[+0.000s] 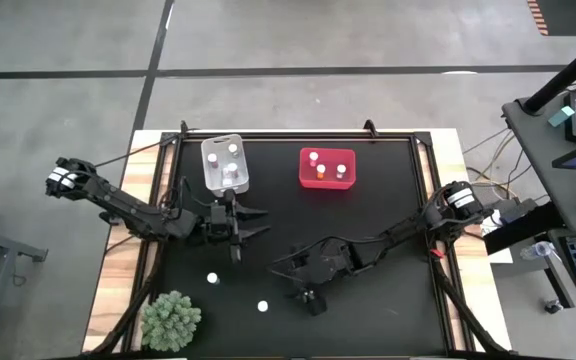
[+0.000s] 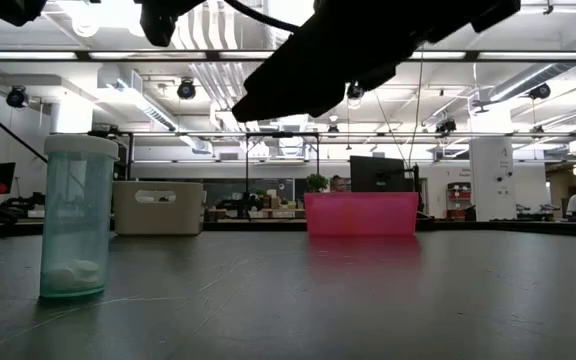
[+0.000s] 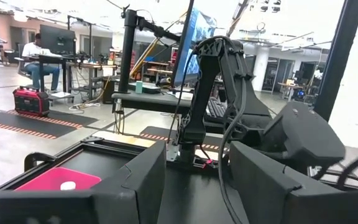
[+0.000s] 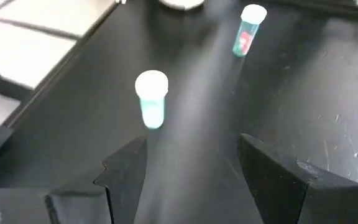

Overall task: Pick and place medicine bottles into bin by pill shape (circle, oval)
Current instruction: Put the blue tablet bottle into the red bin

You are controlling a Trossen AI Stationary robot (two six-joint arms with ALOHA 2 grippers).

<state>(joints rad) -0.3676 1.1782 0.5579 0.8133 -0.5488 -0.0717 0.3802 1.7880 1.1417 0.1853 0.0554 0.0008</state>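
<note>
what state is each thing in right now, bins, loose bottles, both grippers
clear bin: holds at least three capped bottles
red bin: holds three capped bottles
two loose bottles: upright on the mat, capped, ungripped
left gripper: near the clear bin, open, empty
right gripper: open, empty, near a loose bottle

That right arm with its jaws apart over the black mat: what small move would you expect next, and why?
Probably forward and down onto the nearest bottle. The right gripper is open and empty, that bottle stands upright just ahead of it, and both the red bin and the clear bin already hold some.
</note>
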